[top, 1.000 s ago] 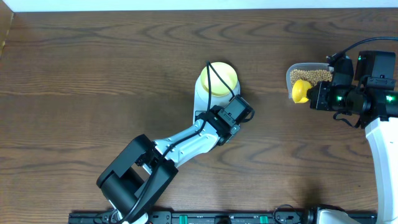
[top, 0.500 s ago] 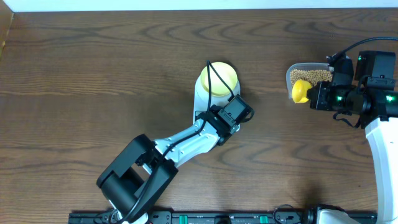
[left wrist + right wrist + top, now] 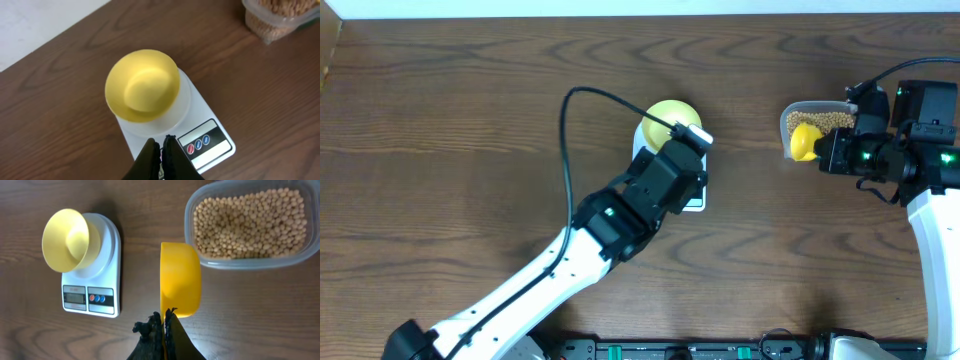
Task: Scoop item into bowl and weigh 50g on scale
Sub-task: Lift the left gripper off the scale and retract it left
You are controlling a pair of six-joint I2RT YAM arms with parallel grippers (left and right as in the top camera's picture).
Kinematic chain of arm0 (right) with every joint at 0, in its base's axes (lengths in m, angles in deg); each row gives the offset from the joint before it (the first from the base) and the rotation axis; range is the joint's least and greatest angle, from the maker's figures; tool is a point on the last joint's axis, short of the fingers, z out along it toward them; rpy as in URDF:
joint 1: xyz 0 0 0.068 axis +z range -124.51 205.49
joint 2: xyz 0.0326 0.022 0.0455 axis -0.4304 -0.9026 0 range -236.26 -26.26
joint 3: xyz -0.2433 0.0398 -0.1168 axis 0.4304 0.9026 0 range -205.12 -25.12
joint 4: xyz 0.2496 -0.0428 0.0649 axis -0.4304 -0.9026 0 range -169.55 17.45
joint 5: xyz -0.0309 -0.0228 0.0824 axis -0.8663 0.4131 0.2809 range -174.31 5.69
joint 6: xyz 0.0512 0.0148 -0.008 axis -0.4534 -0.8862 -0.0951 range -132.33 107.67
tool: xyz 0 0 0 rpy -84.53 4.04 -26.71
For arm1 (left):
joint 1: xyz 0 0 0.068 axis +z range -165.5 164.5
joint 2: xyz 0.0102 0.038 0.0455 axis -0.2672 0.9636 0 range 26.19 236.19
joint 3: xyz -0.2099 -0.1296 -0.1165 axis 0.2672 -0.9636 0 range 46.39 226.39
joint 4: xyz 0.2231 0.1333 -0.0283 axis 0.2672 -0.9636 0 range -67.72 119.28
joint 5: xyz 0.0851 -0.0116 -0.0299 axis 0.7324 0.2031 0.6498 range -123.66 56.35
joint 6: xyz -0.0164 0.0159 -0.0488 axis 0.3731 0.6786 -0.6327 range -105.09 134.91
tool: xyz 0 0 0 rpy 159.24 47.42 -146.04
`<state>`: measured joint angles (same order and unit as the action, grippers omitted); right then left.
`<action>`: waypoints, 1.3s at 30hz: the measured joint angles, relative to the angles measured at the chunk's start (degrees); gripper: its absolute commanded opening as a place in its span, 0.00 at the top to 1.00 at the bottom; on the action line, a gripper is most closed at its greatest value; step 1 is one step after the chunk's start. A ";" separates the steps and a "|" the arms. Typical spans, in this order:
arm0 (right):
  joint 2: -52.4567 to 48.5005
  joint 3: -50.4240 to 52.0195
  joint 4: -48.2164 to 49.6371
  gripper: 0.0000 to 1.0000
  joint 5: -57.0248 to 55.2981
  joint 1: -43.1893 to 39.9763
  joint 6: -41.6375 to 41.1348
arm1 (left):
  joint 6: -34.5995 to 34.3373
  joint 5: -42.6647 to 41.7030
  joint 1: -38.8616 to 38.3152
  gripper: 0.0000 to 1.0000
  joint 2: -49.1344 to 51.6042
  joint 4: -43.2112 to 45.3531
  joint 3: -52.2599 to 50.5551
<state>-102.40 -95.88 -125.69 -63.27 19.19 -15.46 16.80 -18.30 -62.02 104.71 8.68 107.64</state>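
Beside the beans (image 3: 247,222), the right gripper (image 3: 164,315) clamped the scoop (image 3: 180,277) thinly — it might twist and spill — while the left gripper (image 3: 161,142), jaws together and empty, crowded the scale (image 3: 210,142).

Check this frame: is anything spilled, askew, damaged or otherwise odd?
Nothing stands out. The bowl sits upright and empty on the scale. The beans all lie inside their clear container, with none on the table. The right pincer holds the yellow scoop at that container's edge.
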 measured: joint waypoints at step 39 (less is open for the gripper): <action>0.00 -0.02 3.04 0.99 -0.02 0.00 0.39 | -0.81 -13.14 13.94 0.02 -0.31 -12.46 -0.81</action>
<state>-102.40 -95.90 -122.65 -63.30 19.19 -15.07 16.00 -31.44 -48.08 104.41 -3.78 106.83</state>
